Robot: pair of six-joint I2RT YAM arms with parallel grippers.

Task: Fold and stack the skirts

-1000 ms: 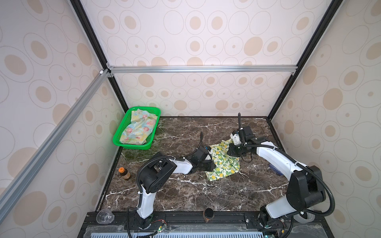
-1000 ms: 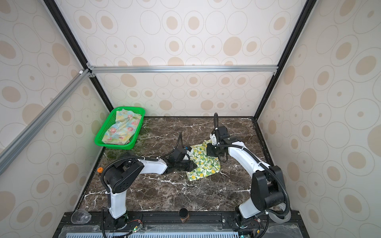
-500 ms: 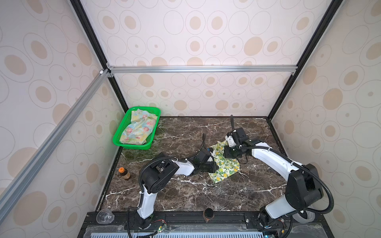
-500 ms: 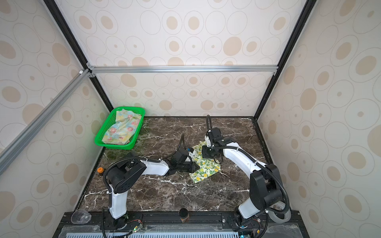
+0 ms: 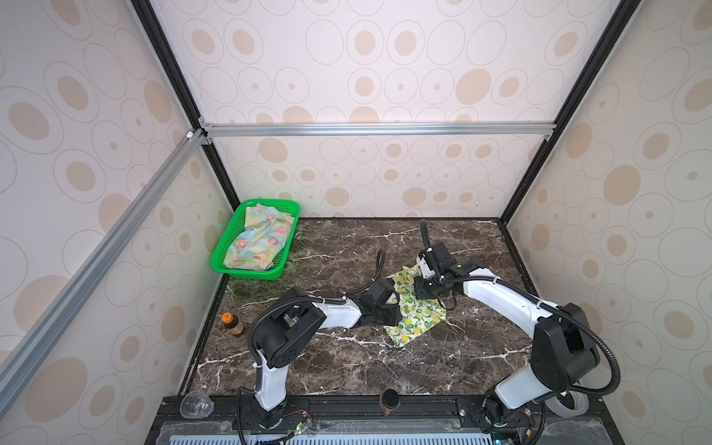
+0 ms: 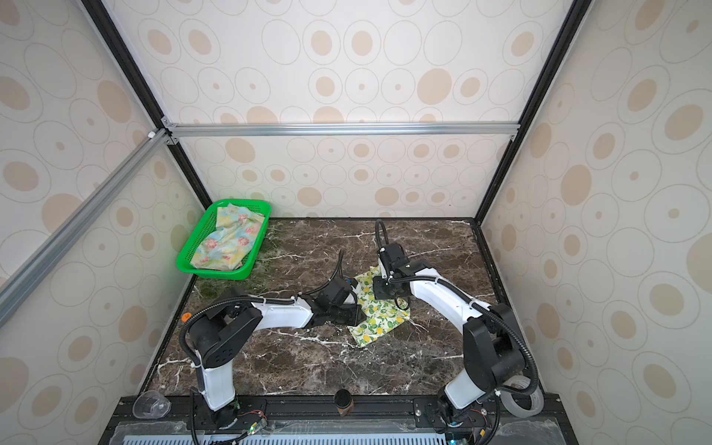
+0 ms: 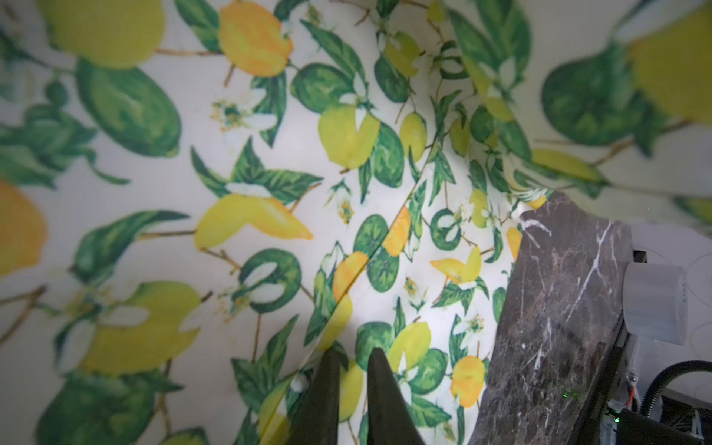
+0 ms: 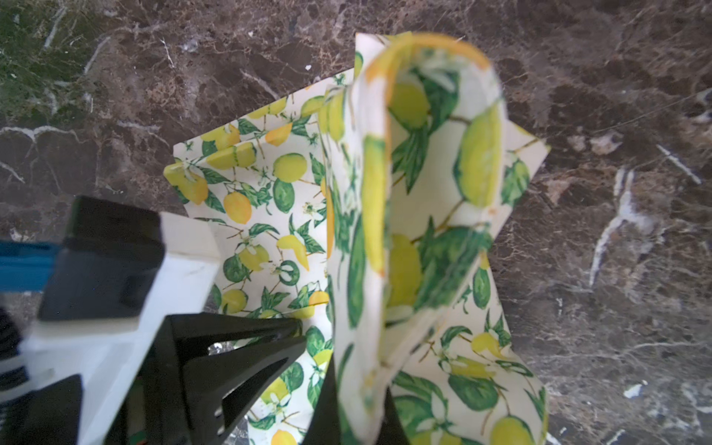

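Note:
The cream lemon-print skirt (image 5: pixel 414 319) (image 6: pixel 379 323) lies partly folded on the marble table, right of centre. My right gripper (image 8: pixel 358 416) (image 5: pixel 424 293) is shut on a raised fold of it, and the cloth stands up between the fingers. My left gripper (image 7: pixel 354 385) (image 5: pixel 393 310) lies low at the skirt's left edge. Its jaws are nearly together, with lemon cloth in the narrow gap. The right wrist view shows its black fingertips (image 8: pixel 296 335) resting on the flat layer. The pastel floral skirt (image 5: pixel 258 240) (image 6: pixel 227 242) lies crumpled in the green basket (image 5: pixel 246 272) at the back left.
A small orange-capped bottle (image 5: pixel 231 323) stands by the left wall. A clear cup (image 5: pixel 196 404), a dark cylinder (image 5: pixel 389 400) and a tape roll (image 5: pixel 570 404) sit along the front rail. Walls enclose the table on three sides.
My right gripper has carried the lifted fold leftward and toward the front, over the flat part of the skirt. The left gripper has barely shifted.

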